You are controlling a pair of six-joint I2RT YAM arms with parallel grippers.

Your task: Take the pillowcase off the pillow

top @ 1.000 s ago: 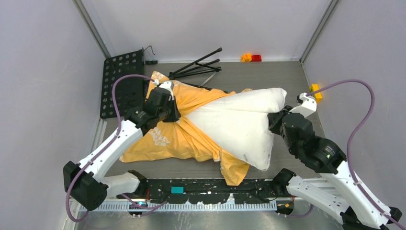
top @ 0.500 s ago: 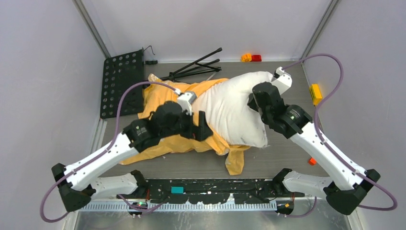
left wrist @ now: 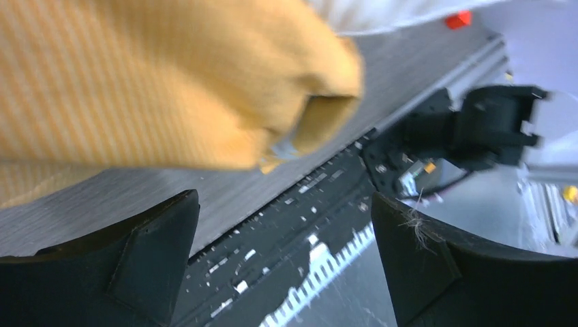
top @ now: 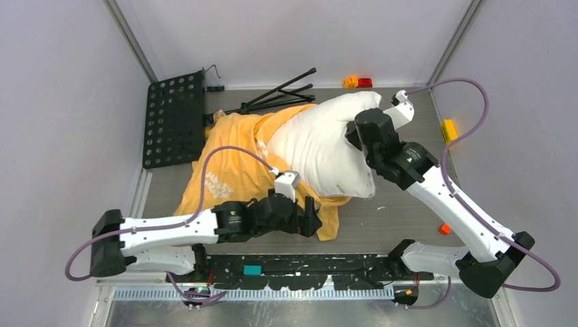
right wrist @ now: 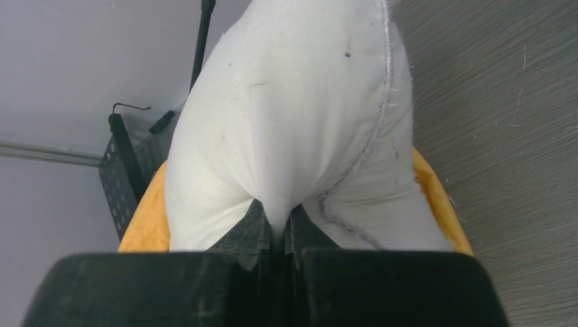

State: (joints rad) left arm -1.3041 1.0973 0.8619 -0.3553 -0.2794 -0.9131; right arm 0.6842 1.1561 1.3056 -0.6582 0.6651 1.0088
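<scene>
The white pillow (top: 320, 146) is held up at its right end, with its left end still inside the pillowcase (top: 228, 174). The pillowcase shows its orange-yellow face, and its folds lap the pillow's left end. My right gripper (top: 354, 133) is shut on a pinch of the pillow's right edge. In the right wrist view white pillow (right wrist: 293, 116) bunches between the right gripper's (right wrist: 276, 221) jaws, with pillowcase (right wrist: 436, 197) beneath. My left gripper (top: 315, 221) hangs low near the front, open. In its wrist view the left gripper (left wrist: 286, 259) holds nothing, with the pillowcase (left wrist: 170, 82) just ahead of it.
A black perforated plate (top: 174, 119) lies at the back left, with a folded black tripod (top: 279, 95) beside it. Small orange and red blocks (top: 358, 82) sit at the back wall. A yellow block (top: 448, 129) and a small red piece (top: 444, 229) are on the right. A black rail (top: 293, 266) runs along the near edge.
My left gripper let go of the pillowcase, opened wide and swung toward the near edge. The right arm carried the pillow's edge back and to the left, and the pillow shifted with it.
</scene>
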